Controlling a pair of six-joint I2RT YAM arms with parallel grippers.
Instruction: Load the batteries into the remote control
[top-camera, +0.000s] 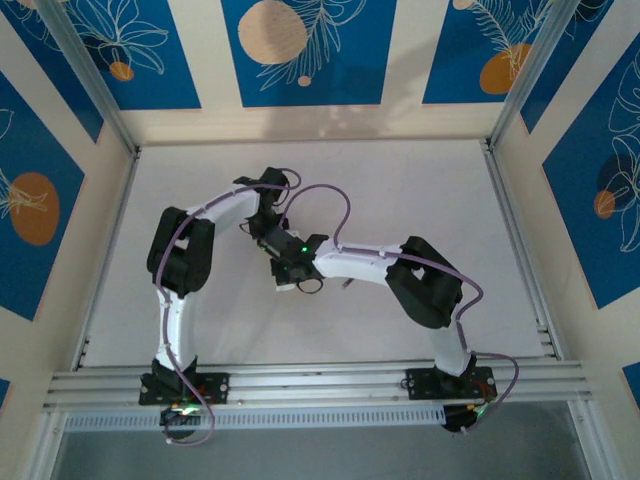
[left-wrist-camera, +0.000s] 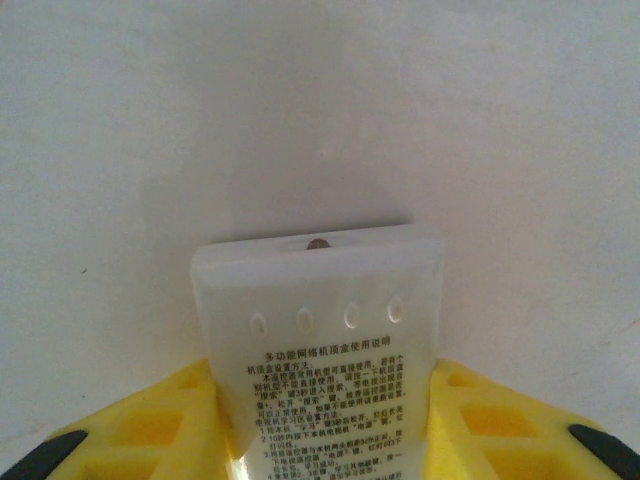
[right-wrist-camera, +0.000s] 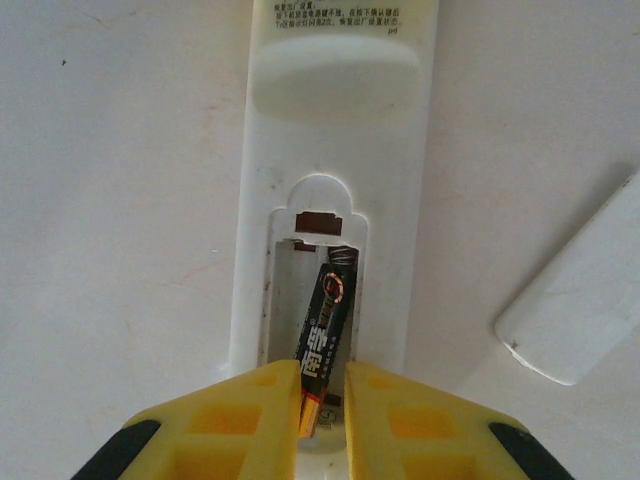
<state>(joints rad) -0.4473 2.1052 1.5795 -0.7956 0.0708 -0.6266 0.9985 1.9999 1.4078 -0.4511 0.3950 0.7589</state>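
One black cylindrical battery (right-wrist-camera: 328, 320) lies loose between the part-open fingers of the right gripper (right-wrist-camera: 322, 400), tilted into the open bay (right-wrist-camera: 288, 300); the left gripper (left-wrist-camera: 325, 430) clamps the slim white plastic remote control (left-wrist-camera: 320, 300) back-up near the middle of the table (right-wrist-camera: 120, 200), likely to steady it; its white cover (right-wrist-camera: 580, 300) lies beside.

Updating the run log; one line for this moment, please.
left gripper: shut on remote control | right gripper: part open around battery, angled into open compartment | cover: off, on table
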